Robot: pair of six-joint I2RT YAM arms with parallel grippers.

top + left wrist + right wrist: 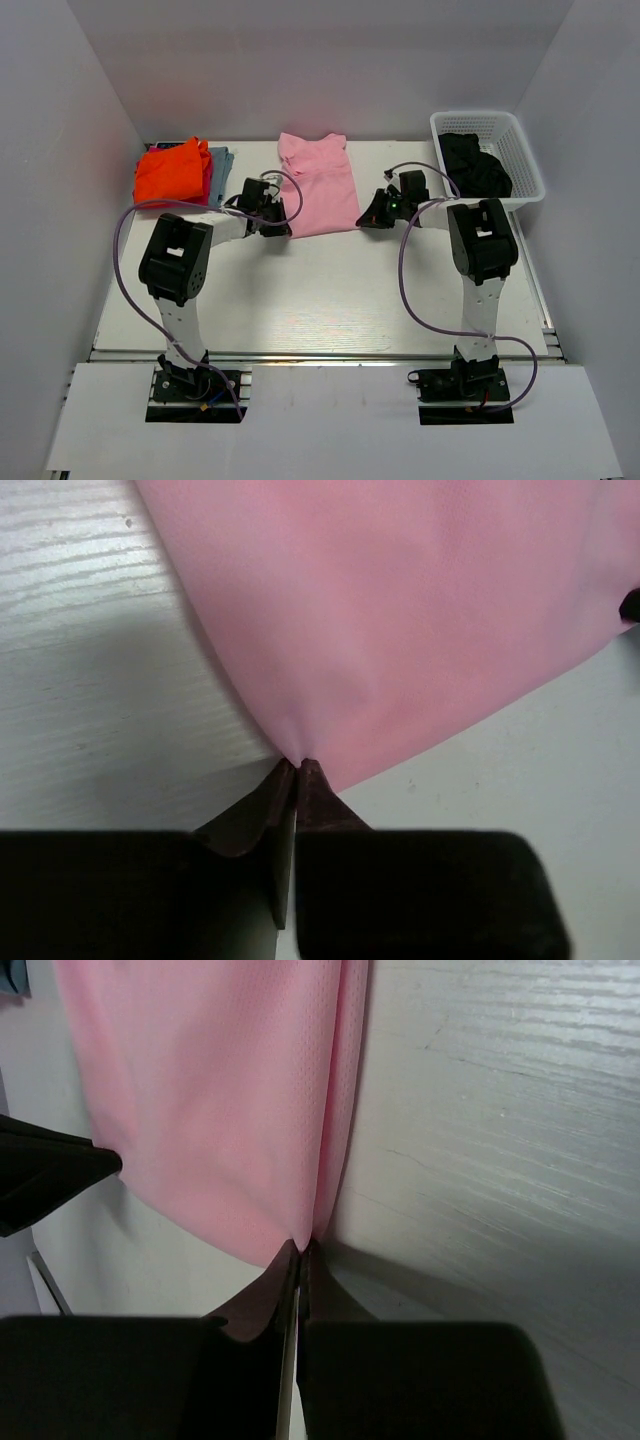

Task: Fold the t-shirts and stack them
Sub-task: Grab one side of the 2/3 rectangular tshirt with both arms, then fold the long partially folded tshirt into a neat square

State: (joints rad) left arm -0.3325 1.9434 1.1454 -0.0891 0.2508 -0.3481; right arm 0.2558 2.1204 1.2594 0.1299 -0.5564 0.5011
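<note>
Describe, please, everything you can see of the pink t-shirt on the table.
The pink t-shirt is soft, light pink cloth, apparently folded lengthwise into a strip, lying mostly flat on the white table with its far end rumpled. Its two near corners are pinched, one by the shut left fingers, the other by the shut right fingers.

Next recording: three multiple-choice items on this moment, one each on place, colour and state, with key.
1. Where is the black t-shirt? A in the white basket; B on the orange one; C under an arm.
2. The t-shirt spread at the centre is: A grey-blue; B pink; C red.
3. The left gripper and right gripper are: A both open; B left shut, right open; C both shut on the pink t-shirt.
Key: 1 A, dark cloth fills the basket; 2 B, plain from above; 3 C, each wrist view shows a pinched corner.
</note>
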